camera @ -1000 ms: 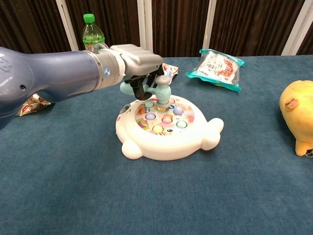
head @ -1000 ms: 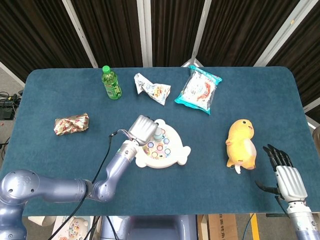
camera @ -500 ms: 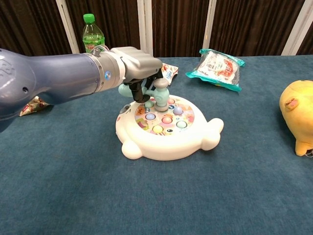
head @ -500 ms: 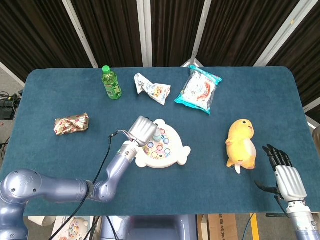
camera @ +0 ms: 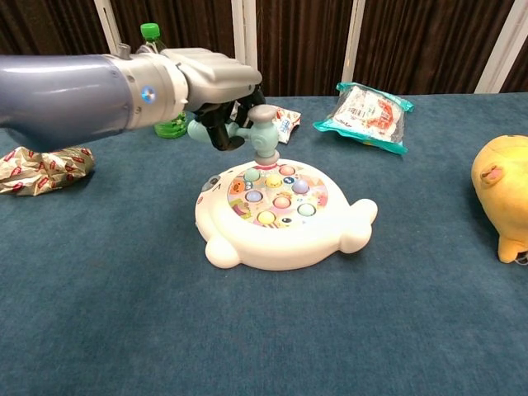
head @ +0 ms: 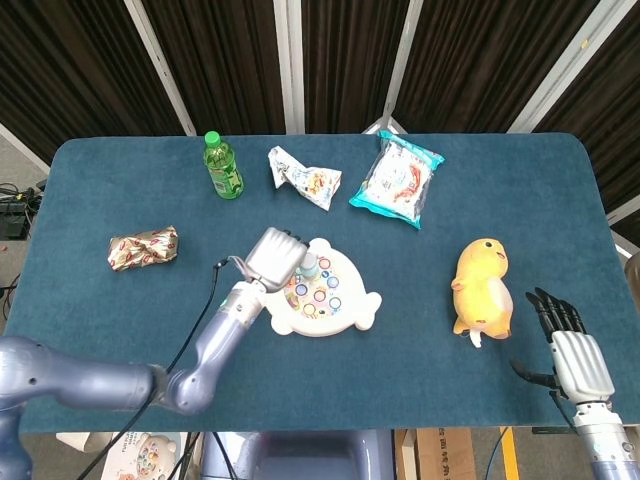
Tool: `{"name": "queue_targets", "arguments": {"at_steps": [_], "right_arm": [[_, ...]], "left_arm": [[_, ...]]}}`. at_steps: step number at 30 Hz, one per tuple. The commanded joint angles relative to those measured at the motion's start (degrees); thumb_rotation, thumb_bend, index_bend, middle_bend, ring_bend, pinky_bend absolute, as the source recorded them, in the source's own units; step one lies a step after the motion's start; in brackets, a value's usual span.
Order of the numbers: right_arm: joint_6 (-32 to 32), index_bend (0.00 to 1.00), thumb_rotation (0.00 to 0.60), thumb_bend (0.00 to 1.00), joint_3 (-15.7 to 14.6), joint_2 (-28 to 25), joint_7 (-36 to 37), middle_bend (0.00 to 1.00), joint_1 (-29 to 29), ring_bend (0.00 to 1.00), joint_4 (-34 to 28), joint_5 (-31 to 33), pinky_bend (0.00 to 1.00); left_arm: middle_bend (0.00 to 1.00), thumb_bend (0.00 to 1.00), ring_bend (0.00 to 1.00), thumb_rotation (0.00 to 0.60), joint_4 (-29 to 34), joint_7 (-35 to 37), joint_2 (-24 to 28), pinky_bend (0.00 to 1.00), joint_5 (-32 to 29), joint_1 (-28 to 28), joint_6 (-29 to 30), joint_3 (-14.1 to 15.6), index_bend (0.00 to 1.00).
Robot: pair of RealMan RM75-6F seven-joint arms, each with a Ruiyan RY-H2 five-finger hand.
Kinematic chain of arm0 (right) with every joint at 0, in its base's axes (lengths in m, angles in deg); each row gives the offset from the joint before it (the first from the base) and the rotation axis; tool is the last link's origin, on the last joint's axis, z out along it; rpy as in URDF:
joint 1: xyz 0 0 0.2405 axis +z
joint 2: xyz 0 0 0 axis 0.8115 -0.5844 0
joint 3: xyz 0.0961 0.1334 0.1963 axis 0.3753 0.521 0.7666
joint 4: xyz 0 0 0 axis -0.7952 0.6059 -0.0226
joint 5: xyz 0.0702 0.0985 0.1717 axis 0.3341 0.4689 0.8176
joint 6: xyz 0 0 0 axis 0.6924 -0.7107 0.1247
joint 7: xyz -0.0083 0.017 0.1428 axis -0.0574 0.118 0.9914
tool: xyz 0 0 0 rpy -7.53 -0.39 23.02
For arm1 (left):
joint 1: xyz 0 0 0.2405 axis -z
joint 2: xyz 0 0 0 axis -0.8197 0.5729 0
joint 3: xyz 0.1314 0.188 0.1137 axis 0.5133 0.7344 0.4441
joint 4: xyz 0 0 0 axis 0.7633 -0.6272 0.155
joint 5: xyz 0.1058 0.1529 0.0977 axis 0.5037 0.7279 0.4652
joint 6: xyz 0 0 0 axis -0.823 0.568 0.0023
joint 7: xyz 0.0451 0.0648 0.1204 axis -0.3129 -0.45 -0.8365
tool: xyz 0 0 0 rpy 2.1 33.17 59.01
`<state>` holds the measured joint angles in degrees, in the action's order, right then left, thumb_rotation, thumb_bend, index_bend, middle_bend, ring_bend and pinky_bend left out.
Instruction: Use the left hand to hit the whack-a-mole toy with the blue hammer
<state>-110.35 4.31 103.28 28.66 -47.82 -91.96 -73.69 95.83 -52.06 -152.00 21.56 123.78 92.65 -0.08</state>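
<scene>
The white whack-a-mole toy point(head: 325, 300) point(camera: 280, 219) lies mid-table, its round top dotted with pastel buttons. My left hand point(head: 272, 256) point(camera: 210, 82) grips the handle of the blue hammer point(camera: 252, 132), fingers wrapped round it. The hammer's head point(head: 310, 265) hangs clear above the toy's far-left buttons, not touching them. My right hand point(head: 572, 350) hovers above the table's near right edge, fingers spread, holding nothing.
A yellow plush chick point(head: 482, 287) point(camera: 503, 194) lies right of the toy. Along the far side stand a green bottle point(head: 222, 166), a crumpled wrapper point(head: 304, 178) and a snack bag point(head: 398, 180) point(camera: 367, 107). A shiny foil packet point(head: 142, 248) point(camera: 37, 165) lies to the left.
My left hand has lifted the hammer up and slightly left, so its head has come off the toy's buttons. The right hand has stayed still.
</scene>
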Motion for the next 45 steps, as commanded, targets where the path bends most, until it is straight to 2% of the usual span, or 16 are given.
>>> {"name": "queue_targets", "arguments": {"at_steps": [1, 7, 10, 12, 15, 21, 45], "right_arm": [[-0.29, 0.0, 0.6, 0.22, -0.05, 0.02, -0.11, 0.0, -0.09, 0.0, 0.16, -0.29, 0.0], [-1.06, 0.0, 0.6, 0.22, -0.32, 0.17, -0.85, 0.0, -0.33, 0.0, 0.44, -1.19, 0.0], [-1.76, 0.0, 0.6, 0.22, -0.47, 0.43, -1.56, 0.0, -0.57, 0.0, 0.49, -1.76, 0.0], [-2.24, 0.0, 0.6, 0.22, -0.53, 0.71, -2.49, 0.0, -0.69, 0.0, 0.71, -2.15, 0.0], [-2.39, 0.0, 0.6, 0.22, -0.55, 1.0, -3.03, 0.0, -0.77, 0.0, 0.9, -2.13, 0.0], [-2.57, 0.0, 0.6, 0.22, -0.62, 0.94, -3.01, 0.0, -0.9, 0.0, 1.04, -2.25, 0.0], [-2.51, 0.0, 0.6, 0.22, -0.96, 0.65, -2.32, 0.0, -0.97, 0.0, 1.28, -2.81, 0.0]], "left_arm": [[0.47, 0.58, 0.42, 0.6, 6.35, 3.25, 4.41, 0.56, 4.37, -4.6, 3.62, 3.2, 0.62], [0.47, 0.58, 0.42, 0.6, 8.98, 6.84, 6.92, 0.56, 11.12, -10.59, 7.17, 9.11, 0.62], [0.47, 0.58, 0.42, 0.6, 7.89, 9.38, 7.76, 0.56, 14.81, -14.2, 8.58, 12.28, 0.62], [0.47, 0.58, 0.42, 0.6, 6.32, 12.06, 8.7, 0.56, 15.18, -17.21, 8.74, 14.36, 0.62], [0.47, 0.58, 0.42, 0.6, 4.65, 14.77, 9.52, 0.56, 17.9, -19.36, 7.69, 15.8, 0.62], [0.47, 0.58, 0.42, 0.6, 1.38, 16.18, 8.92, 0.56, 20.09, -21.94, 6.12, 16.85, 0.62], [0.45, 0.53, 0.42, 0.6, -4.3, 15.69, 4.68, 0.56, 20.72, -26.05, 1.95, 14.6, 0.58]]}}
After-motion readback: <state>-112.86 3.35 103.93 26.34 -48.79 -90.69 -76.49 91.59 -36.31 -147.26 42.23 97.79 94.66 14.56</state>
